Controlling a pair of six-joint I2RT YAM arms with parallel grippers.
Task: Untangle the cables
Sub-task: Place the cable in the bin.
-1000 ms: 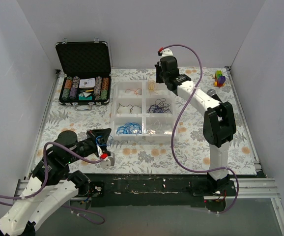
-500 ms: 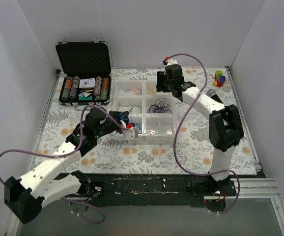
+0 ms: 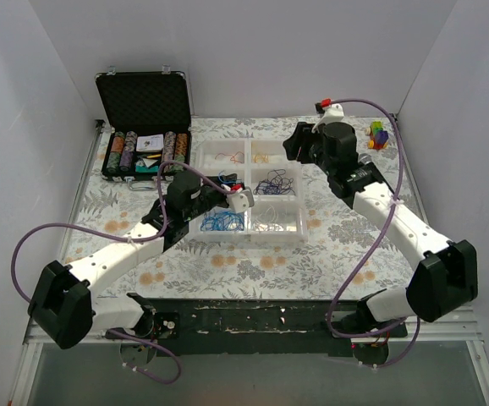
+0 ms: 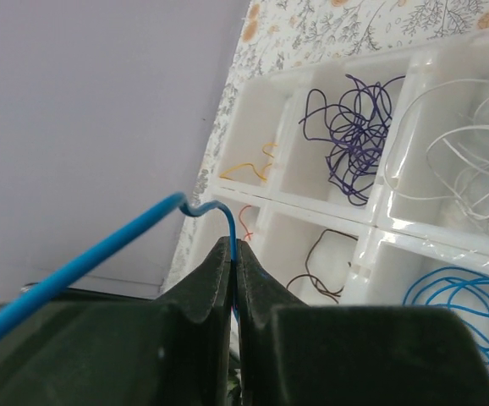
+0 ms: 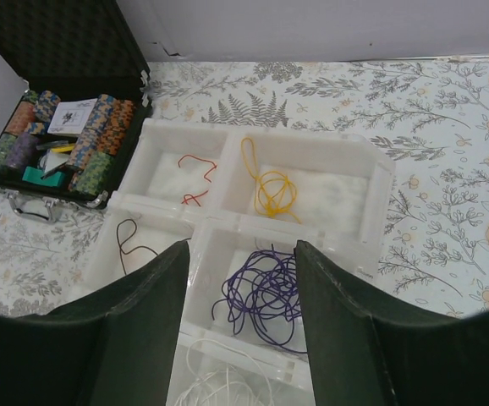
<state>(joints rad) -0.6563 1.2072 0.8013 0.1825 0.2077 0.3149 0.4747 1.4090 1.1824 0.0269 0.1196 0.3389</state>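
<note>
Cables [image 3: 246,190] mostly lie sorted by colour in the white divided tray [image 5: 378,182]. One blue strand [image 4: 101,249] is up in the air over the tray's left side. My left pincer [image 4: 233,247] is clamped tight on it, fingertips pressed together with the wire between them. The strand kinks just above the tips, then runs back past the wrist camera and out of frame.

Going by tray compartments:
- Blue coil [image 3: 222,222] is in the near-left one.
- White loops [image 4: 464,161] are in the near-right one.
- Purple tangle [image 5: 266,296] is in the middle-right one.
- Brown wire [image 4: 316,262] is in the middle-left one.
- Yellow wire [image 5: 270,186] is in the far-right one.
- Red wire [image 5: 195,178] is in the far-left one.

My right pincer [image 5: 240,249] hangs above the tray's far-right corner. Its jaws are spread wide with nothing between them, and its camera looks down across the compartments.

An open chip case [image 3: 143,127] sits on the worktop [image 3: 346,245] just beyond the tray's far-left corner, with its lid up. A small multicoloured block toy [image 3: 378,134] sits well off the tray's far-right corner, near the wall.
</note>
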